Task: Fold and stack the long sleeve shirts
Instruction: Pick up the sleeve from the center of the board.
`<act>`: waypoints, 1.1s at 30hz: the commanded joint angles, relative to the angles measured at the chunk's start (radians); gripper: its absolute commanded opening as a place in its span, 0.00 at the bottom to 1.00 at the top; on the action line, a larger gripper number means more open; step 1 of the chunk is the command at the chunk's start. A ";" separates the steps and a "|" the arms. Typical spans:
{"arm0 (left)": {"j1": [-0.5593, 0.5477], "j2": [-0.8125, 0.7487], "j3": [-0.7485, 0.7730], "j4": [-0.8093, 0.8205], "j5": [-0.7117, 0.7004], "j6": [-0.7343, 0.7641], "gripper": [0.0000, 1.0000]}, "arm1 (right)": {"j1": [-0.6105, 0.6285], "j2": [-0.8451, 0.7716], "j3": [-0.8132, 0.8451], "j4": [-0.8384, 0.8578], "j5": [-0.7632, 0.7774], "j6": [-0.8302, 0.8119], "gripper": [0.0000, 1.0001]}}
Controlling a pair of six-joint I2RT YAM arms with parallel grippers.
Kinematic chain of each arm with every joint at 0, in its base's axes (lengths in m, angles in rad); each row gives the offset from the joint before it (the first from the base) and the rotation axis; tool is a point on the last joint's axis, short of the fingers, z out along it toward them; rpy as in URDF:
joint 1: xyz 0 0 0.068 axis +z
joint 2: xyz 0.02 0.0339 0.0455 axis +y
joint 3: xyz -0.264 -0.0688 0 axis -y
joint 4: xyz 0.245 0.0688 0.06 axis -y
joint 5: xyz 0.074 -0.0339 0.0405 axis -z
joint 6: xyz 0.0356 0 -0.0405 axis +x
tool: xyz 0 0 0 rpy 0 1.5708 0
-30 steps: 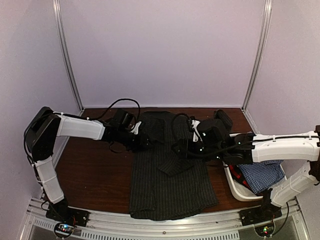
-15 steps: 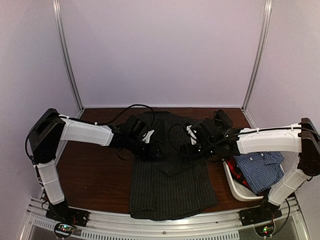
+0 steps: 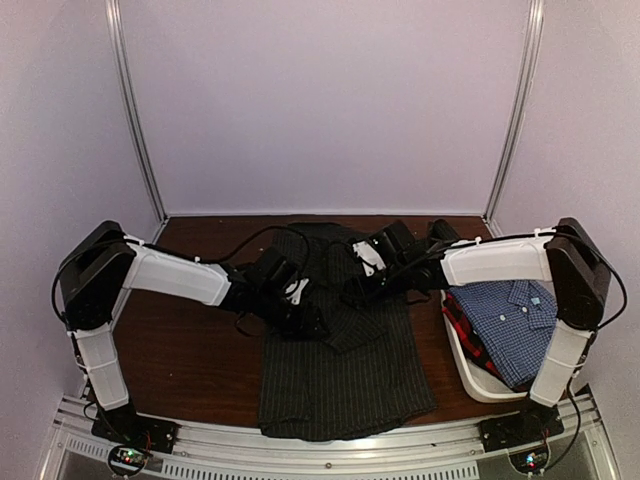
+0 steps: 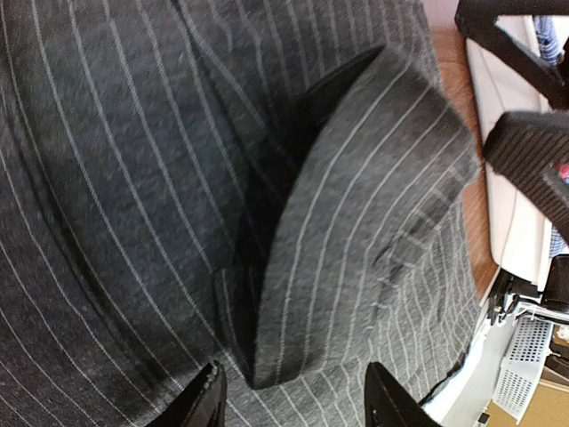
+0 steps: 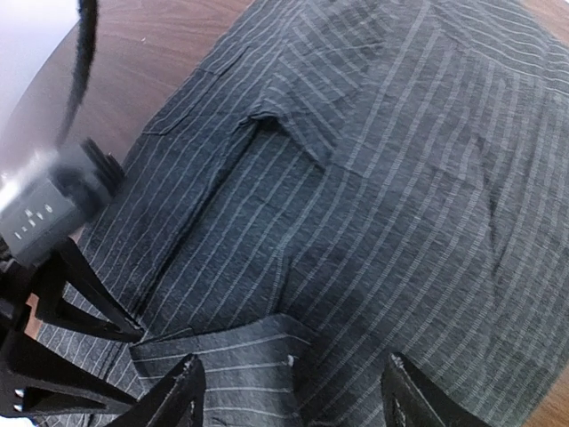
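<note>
The black pinstriped shirt (image 3: pixel 340 370) lies spread flat down the middle of the table, with a sleeve folded across its chest. My left gripper (image 3: pixel 305 315) hovers open just above that fold; in the left wrist view (image 4: pixel 293 405) the sleeve cuff (image 4: pixel 356 222) stands up between the fingers. My right gripper (image 3: pixel 360 285) is open over the shirt's upper right; in the right wrist view (image 5: pixel 293 396) the cuff (image 5: pixel 231 365) with a white button lies between its fingers. The blue-white check shirt (image 3: pixel 510 315) and the red-and-dark shirt (image 3: pixel 462 325) lie in the tub.
A white plastic tub (image 3: pixel 465 372) stands at the table's right edge and shows in the left wrist view (image 4: pixel 511 222). Brown table (image 3: pixel 190 340) lies bare left of the shirt. Purple walls close the back and sides. Both arms' cables hang over the shirt's collar end.
The right arm has swung back off the tub, uncovering the blue check shirt. The left gripper has moved right and nearer over the folded sleeve. The two grippers are closer together.
</note>
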 commanded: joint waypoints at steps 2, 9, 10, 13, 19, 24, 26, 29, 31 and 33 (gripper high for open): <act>-0.014 0.016 -0.019 0.044 -0.018 -0.035 0.54 | -0.003 0.064 0.063 -0.009 -0.089 -0.058 0.65; -0.022 0.059 -0.002 0.105 0.006 -0.062 0.50 | -0.003 0.083 0.056 -0.018 -0.094 -0.057 0.58; -0.022 0.065 0.008 0.106 0.007 -0.063 0.48 | -0.004 0.080 0.052 -0.018 -0.094 -0.056 0.56; -0.021 0.073 0.043 0.100 -0.002 -0.056 0.35 | -0.004 0.065 0.039 -0.017 -0.089 -0.055 0.47; -0.021 0.074 0.156 0.037 -0.041 0.003 0.06 | -0.005 0.029 0.028 -0.031 -0.097 -0.056 0.19; -0.006 0.052 0.261 -0.066 -0.101 0.086 0.00 | -0.005 -0.026 0.036 -0.049 -0.068 -0.042 0.04; 0.013 0.027 0.290 -0.099 -0.130 0.130 0.00 | -0.005 -0.062 0.037 -0.051 -0.056 -0.029 0.02; 0.060 -0.028 0.329 -0.156 -0.152 0.218 0.00 | -0.005 -0.124 0.040 -0.040 -0.051 0.001 0.00; 0.091 -0.068 0.361 -0.190 -0.151 0.285 0.00 | -0.004 -0.162 0.038 -0.018 -0.068 0.030 0.00; 0.109 -0.106 0.389 -0.229 -0.163 0.350 0.00 | -0.001 -0.197 0.031 0.019 -0.093 0.061 0.00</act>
